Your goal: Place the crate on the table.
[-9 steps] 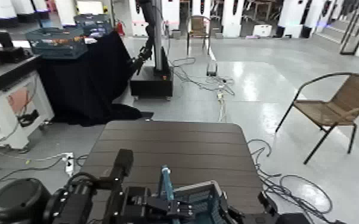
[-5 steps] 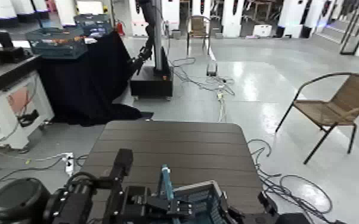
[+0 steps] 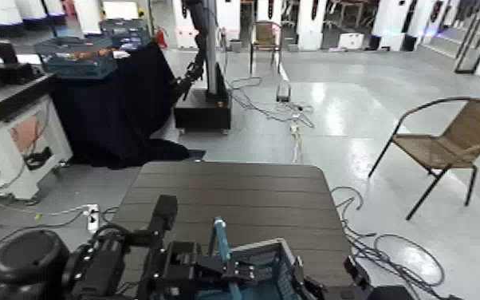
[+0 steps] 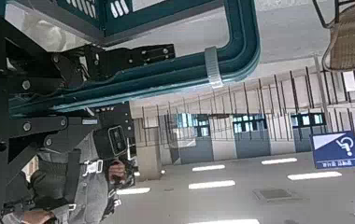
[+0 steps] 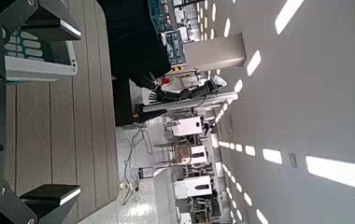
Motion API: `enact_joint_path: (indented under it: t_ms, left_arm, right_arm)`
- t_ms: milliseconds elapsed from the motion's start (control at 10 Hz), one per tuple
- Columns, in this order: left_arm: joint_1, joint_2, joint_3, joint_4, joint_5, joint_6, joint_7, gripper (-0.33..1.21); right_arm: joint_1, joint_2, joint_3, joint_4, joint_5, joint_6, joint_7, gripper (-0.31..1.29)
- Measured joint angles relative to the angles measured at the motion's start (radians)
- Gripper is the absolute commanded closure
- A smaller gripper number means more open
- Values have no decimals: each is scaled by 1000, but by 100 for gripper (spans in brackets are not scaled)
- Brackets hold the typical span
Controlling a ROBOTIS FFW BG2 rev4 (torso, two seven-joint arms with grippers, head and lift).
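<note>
1. Below, a dark brown table (image 3: 231, 195) spans the foreground.
2. The blue-grey crate (image 3: 269, 257) is at its near edge, right of centre; contact unclear.
3. Left gripper (image 3: 239, 270): jaws closed on the crate's handle.
4. Right gripper (image 3: 326, 275): beside the crate, jaws wide, empty.

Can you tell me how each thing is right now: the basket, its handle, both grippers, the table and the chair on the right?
Basket: upright, at the near part of the table
Handle: raised, gripped
Left gripper: shut on the handle
Right gripper: open, beside the basket
Table: standing
Chair: upright, unoccupied
</note>
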Motion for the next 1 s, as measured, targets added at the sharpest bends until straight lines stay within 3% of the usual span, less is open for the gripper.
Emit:
enact_joint_path:
  t_ms: [300, 400, 600, 800, 900, 1000]
  left_arm:
    - [-73, -15, -15, 80, -57, 4, -8, 118]
    - [-102, -20, -18, 97, -126, -14, -94, 118]
    - [-176, -47, -61, 120, -462, -112, -479, 118]
    - [-278, -66, -151, 212, -779, -205, -820, 118]
    - [-320, -75, -176, 257, -887, -237, -893, 118]
    - [-347, -82, -185, 290, -932, -254, -906, 118]
  right_arm:
    - [-5, 0, 6, 6, -5, -4, 0, 15]
    - [-7, 0, 9, 8, -7, -7, 0, 15]
    - [-6, 1, 9, 10, -9, -9, 0, 15]
    - [-6, 0, 11, 8, -10, -7, 0, 15]
    - [-6, 0, 11, 7, -10, -5, 0, 15]
    - [-7, 0, 12, 7, -10, -5, 0, 15]
